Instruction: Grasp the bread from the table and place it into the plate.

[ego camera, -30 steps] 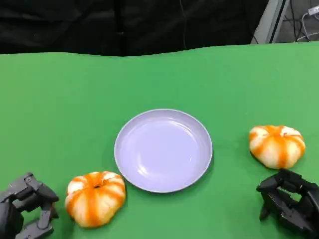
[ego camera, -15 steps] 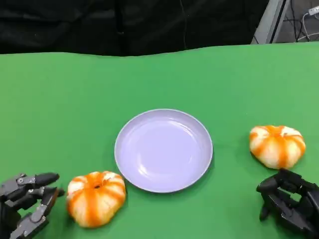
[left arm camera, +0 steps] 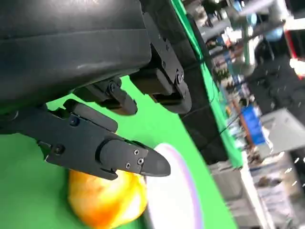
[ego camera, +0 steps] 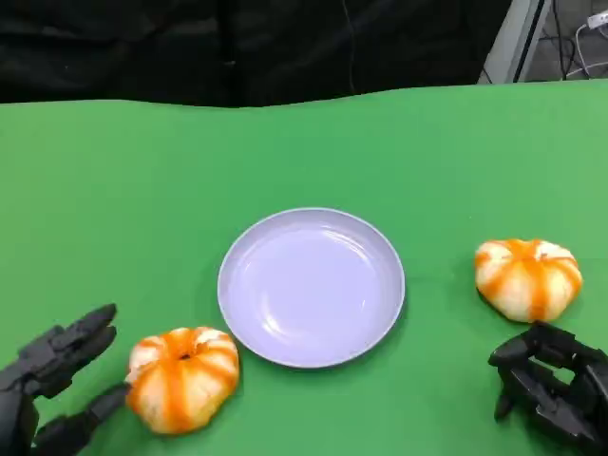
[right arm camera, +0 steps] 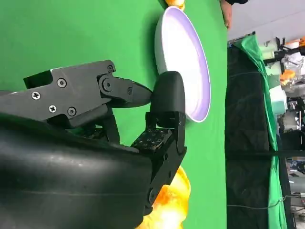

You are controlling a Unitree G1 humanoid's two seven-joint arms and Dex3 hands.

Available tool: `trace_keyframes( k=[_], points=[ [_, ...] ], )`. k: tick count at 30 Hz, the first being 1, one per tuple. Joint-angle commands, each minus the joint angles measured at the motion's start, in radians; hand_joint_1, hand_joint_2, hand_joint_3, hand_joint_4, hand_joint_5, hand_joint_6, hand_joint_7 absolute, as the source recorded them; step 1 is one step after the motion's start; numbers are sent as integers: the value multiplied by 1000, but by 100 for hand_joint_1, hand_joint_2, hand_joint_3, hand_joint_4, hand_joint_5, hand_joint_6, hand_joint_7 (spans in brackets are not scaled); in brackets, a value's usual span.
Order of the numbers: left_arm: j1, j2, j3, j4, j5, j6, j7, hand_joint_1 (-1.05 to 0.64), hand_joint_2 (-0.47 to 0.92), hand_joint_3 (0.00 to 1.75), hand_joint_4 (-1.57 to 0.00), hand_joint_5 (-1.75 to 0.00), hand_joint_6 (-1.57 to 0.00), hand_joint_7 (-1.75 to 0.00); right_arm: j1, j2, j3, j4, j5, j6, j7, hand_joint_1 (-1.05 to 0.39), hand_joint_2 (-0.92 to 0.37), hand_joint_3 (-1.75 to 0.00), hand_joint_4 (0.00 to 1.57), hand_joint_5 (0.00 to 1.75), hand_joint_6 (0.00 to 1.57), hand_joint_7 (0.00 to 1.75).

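With its fingers spread apart, my left hand (ego camera: 52, 380) sits at the near left edge of the green worktop (ego camera: 114, 190), holding nothing; one lower finger lies just beside, perhaps touching, the near round orange-and-white striped bread roll (ego camera: 182, 378), so I judge the spread is meant to bracket the roll for a grasp. My right hand (ego camera: 551, 385) rests at the near right with its fingers curled in on nothing, apparently parked just short of the second striped bread roll (ego camera: 528, 276), apart from it. Between the two rolls lies the shallow round lavender plate (ego camera: 313, 223), bare, with the near roll just off its rim, which makes a short carry. Beyond hangs a black backdrop (ego camera: 237, 43).
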Motion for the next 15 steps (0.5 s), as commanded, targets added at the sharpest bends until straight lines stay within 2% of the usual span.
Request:
trace_keyframes(
  k=[1, 7, 15],
  points=[
    [43, 61, -18, -79, 203, -7, 136, -71, 92, 14, -53, 0, -56, 0, 6, -9, -7, -12, 11, 8, -3, -23, -92, -51, 60, 174, 69, 120],
    [84, 110, -68, -197, 414, 54, 276, -78, 92, 14, -53, 0, -54, 0, 8, -11, -11, -20, 16, 19, -3, -23, -92, -49, 60, 175, 69, 119],
    [111, 164, -149, -333, 516, 194, 325, -83, 92, 12, -51, 0, -52, 0, 10, -9, -11, -25, 20, 18, 0, -23, -92, -50, 61, 172, 70, 116]
  ],
)
